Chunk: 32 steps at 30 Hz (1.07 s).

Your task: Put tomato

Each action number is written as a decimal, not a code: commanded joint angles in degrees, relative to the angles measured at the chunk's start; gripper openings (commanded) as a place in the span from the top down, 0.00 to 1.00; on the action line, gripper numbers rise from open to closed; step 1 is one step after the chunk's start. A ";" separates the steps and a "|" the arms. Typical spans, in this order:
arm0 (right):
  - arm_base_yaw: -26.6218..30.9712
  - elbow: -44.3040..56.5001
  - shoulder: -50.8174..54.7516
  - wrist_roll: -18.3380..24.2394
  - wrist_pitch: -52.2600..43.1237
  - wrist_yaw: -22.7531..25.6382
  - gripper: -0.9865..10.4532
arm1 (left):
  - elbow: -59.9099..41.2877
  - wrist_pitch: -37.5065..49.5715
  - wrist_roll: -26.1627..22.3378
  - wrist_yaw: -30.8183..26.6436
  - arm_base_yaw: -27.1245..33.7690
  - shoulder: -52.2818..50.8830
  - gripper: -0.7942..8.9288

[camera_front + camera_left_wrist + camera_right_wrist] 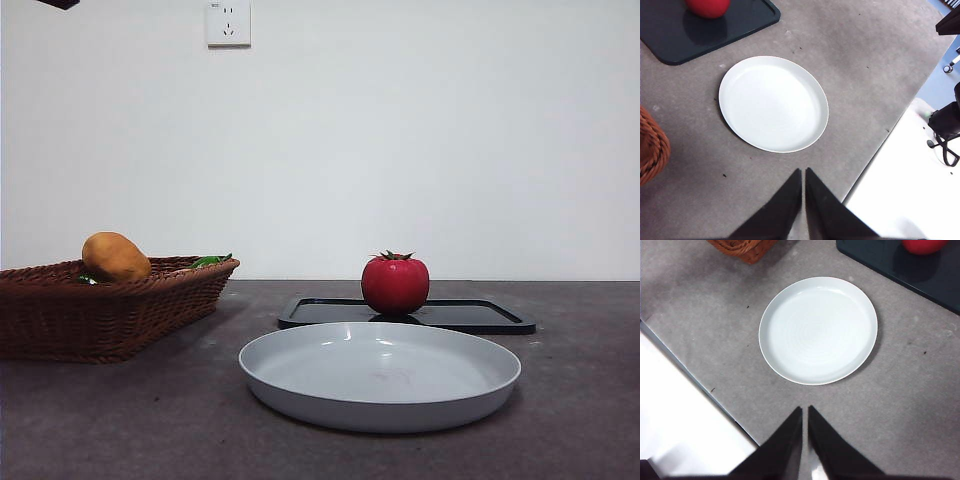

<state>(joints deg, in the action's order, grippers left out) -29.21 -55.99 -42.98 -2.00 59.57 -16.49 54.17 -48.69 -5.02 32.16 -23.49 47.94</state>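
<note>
Front view: tomato (395,285) upright on black tray (480,318), behind the empty plate (380,375).
Left hand (803,172) and right hand (805,410) both clenched, empty, well short of it; neither clearly nearer.

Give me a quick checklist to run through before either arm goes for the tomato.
1. Tomato upright on the black tray, nothing touching it: ok.
2. Plate empty, in front of the tray: ok.
3. Left tool shut, holding nothing, must open first: not ok.
4. Right tool shut, holding nothing: not ok.
5. Basket with the potato off to the side, apart from the tray: ok.
6. Which arm reaches more easily: cannot tell.
</note>
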 commanded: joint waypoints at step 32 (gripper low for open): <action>-0.39 -0.59 -0.35 -0.59 -0.48 -0.02 0.91 | -7.76 30.29 -7.85 -22.38 19.43 -19.80 0.91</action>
<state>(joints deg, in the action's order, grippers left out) -29.21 -55.99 -42.98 -2.00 59.57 -16.47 46.85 -19.81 -11.42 11.29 -4.60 28.84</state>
